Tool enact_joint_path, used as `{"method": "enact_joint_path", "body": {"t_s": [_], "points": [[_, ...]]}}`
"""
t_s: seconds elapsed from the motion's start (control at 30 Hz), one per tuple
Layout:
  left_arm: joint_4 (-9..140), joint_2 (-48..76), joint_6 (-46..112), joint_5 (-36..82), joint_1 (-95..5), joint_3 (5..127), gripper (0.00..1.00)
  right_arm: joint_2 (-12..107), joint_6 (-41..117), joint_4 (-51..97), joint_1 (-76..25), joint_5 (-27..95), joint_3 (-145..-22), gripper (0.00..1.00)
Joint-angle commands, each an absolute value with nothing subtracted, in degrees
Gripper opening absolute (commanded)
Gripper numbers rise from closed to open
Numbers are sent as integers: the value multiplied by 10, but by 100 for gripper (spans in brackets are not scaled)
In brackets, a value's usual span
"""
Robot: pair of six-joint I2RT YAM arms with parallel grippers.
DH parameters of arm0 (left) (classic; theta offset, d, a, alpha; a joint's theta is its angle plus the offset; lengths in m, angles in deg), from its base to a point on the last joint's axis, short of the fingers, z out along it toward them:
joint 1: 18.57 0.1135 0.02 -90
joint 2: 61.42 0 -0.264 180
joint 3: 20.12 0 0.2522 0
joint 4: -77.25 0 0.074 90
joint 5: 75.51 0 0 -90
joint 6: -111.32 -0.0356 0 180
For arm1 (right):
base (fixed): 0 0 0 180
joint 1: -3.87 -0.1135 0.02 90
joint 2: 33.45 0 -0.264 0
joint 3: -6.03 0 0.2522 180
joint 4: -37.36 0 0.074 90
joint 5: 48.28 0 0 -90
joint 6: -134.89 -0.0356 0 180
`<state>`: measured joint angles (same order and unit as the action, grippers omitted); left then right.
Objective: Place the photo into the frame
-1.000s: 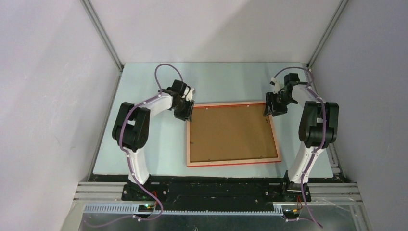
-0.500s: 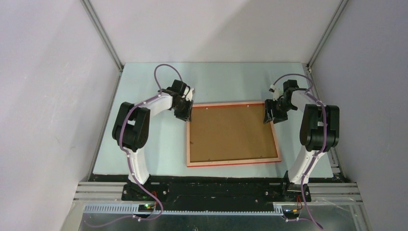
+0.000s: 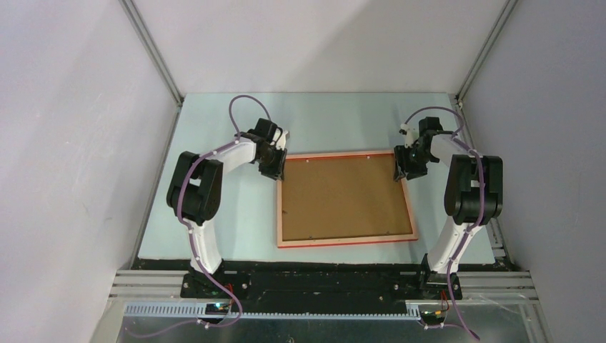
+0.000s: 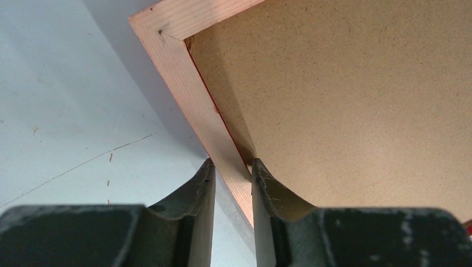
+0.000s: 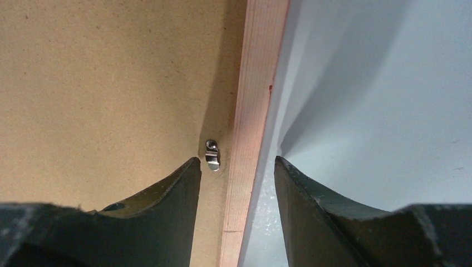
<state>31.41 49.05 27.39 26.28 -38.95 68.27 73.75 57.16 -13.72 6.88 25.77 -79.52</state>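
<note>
- Orange-wood back up, the frame point(image 3: 347, 241) lies on the table point(image 3: 246, 214) (brown backing board point(image 3: 343, 196) inside).
- Our left gripper point(image 4: 231, 167) pinches its left rail.
- Our right gripper point(image 5: 236, 164) straddles the right rail, jaws spread.

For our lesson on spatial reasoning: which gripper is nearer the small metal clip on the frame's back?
Right. The right gripper straddles the clip and one rail of the frame; the left gripper clamps the opposite rail.

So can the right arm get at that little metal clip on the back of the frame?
Probably yes. The right gripper hangs open astride one rail of the frame, and the clip lies uncovered just beside its inner fingertip, with nothing in between.
</note>
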Motion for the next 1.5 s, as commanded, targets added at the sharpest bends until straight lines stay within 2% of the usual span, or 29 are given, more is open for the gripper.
{"method": "enact_joint_path", "body": {"t_s": [0.0, 0.2, 1.1, 1.47], "points": [[330, 499, 260, 258, -395, 687, 14, 741, 576, -118, 58, 269, -796, 55], [330, 498, 259, 259, -395, 686, 11, 748, 574, -117, 51, 279, -801, 53], [330, 498, 255, 258, -394, 687, 6, 757, 594, -127, 53, 269, -815, 28], [330, 500, 255, 258, -395, 687, 6, 761, 593, -132, 54, 264, -823, 29]]}}
